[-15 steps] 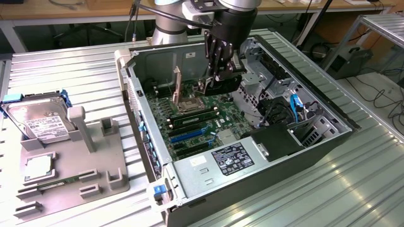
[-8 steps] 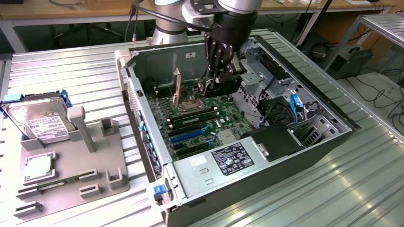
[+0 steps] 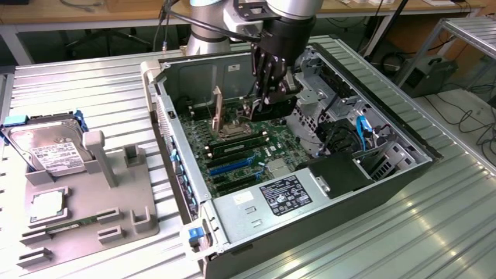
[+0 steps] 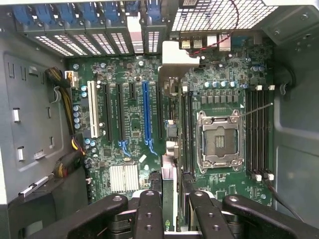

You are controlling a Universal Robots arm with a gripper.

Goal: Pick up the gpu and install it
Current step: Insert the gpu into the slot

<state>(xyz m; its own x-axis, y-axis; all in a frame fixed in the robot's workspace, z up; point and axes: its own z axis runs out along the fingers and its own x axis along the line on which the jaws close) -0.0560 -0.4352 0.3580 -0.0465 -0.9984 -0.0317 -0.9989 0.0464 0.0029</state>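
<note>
Open PC case [image 3: 387,174] on ribbed table [image 3: 93,93]; walls close around arm. Motherboard [image 4: 129,124] below, blue slot [image 4: 146,112] bare. Gripper [image 4: 170,209] low inside case, fingers [image 4: 149,214] pinching gpu [image 4: 169,196] edge-on, upright, above board between slots and CPU socket [image 4: 219,139].

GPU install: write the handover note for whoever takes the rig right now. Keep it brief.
Gripper: shut on the gpu, down inside the open computer case.
Gpu: held on edge over the motherboard, between the blue slot and the processor socket, with its silvery bracket end toward the case's rear slot openings.
Done: the gpu is picked up and brought into the case.
Left: the gripper has not let go. The card is not yet seated in a slot.
Aside: the hard drive sits in its holder at the exterior view's left.
</note>
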